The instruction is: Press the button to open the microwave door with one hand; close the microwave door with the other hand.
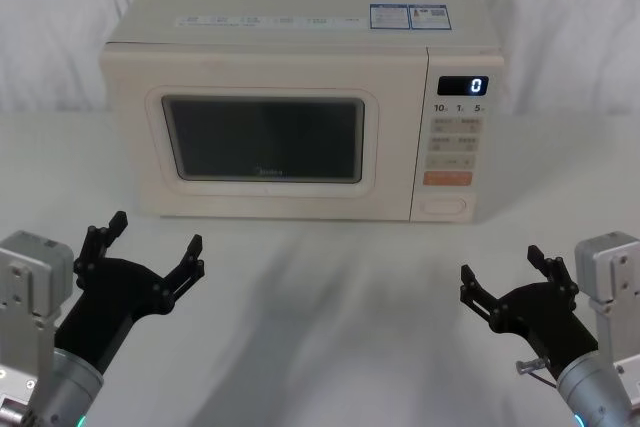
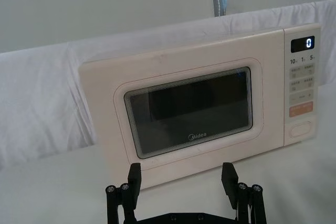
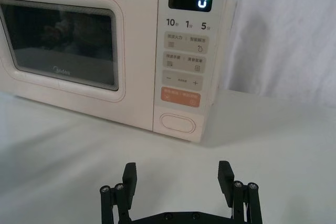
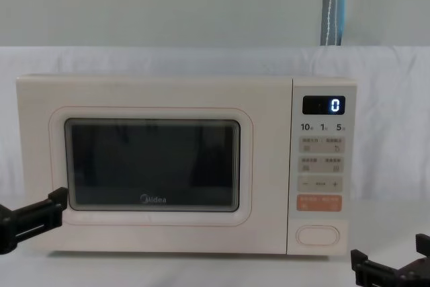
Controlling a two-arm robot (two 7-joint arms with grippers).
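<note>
The cream microwave stands at the back of the table with its door [image 1: 262,142] [image 2: 191,114] [image 3: 63,45] [image 4: 153,166] shut flush against the body. The wide pill-shaped button [image 1: 444,206] [image 2: 301,129] [image 3: 178,123] [image 4: 318,234] sits at the bottom of the control panel, under an orange key. My left gripper [image 1: 155,239] [image 2: 181,177] hovers open in front of the door's left part, well short of it. Open too, my right gripper [image 1: 505,272] [image 3: 177,176] hangs in front of the control panel and short of the button. Neither touches the microwave.
White cloth covers the table [image 1: 330,287] and drapes the wall behind. The display [image 1: 462,86] reads 0. Free table lies between the grippers and the microwave's front. A thin blue-grey strap [image 4: 334,5] hangs behind the oven.
</note>
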